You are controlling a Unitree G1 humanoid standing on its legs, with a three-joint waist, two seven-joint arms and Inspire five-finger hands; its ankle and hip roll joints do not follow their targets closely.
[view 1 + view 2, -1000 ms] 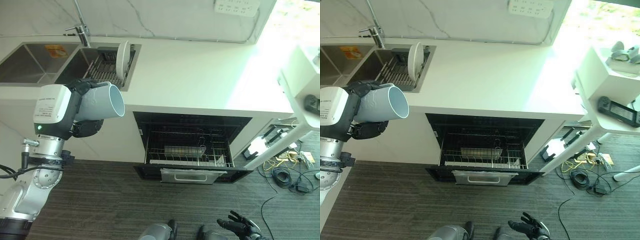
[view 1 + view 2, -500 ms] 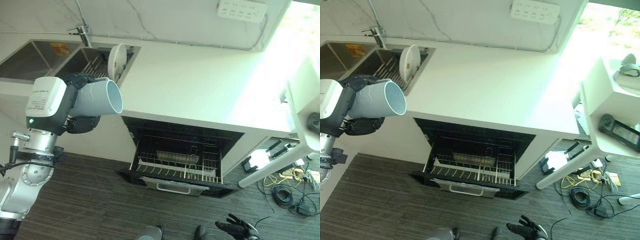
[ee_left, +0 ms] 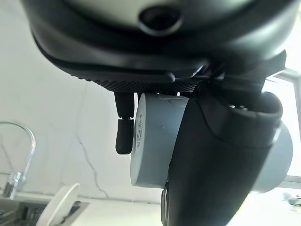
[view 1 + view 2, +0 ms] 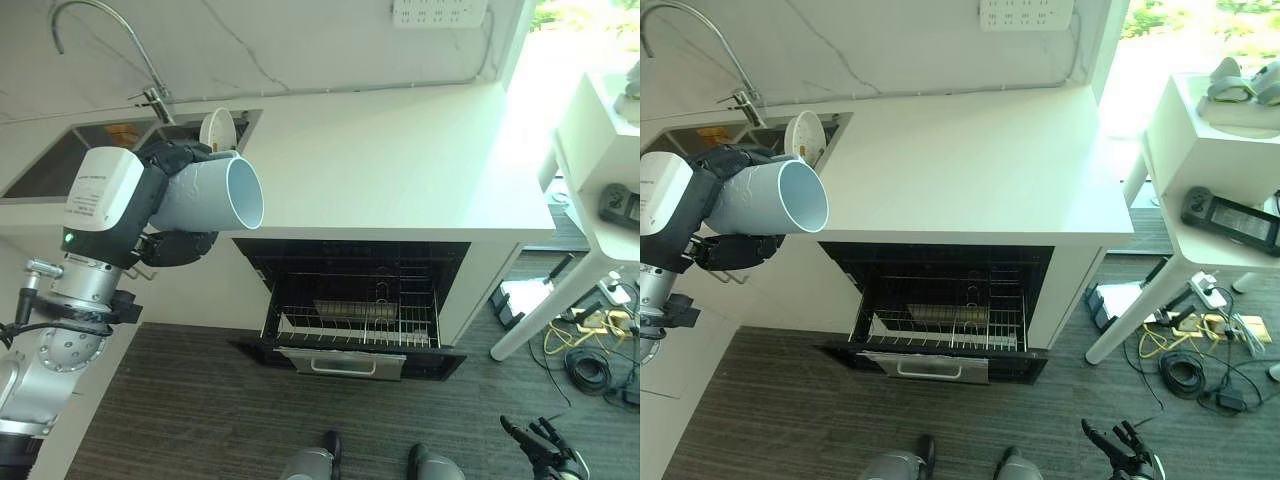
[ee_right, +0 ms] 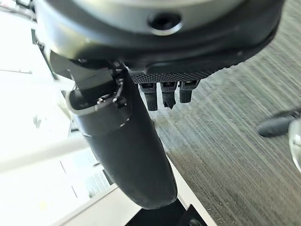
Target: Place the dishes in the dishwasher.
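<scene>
Pale-blue cup [image 4: 210,195] lies sideways, gripped in the left robot hand [image 4: 172,245], above the counter's edge [image 4: 400,215].

Faucet [image 4: 95,40]: curved, seen behind sink [image 4: 60,170].
Outlet strip [image 4: 1028,13]: mounted on wall above counter [image 4: 960,160].
Side table [image 4: 1210,150]: white, right of counter; black controller [image 4: 1232,213] seen on shelf.
Cables [image 4: 1185,365]: tangled on floor.

Left hand [image 4: 170,205] raised, fingers curled in a grasp; right hand [image 4: 540,445] low, fingers spread.
</scene>
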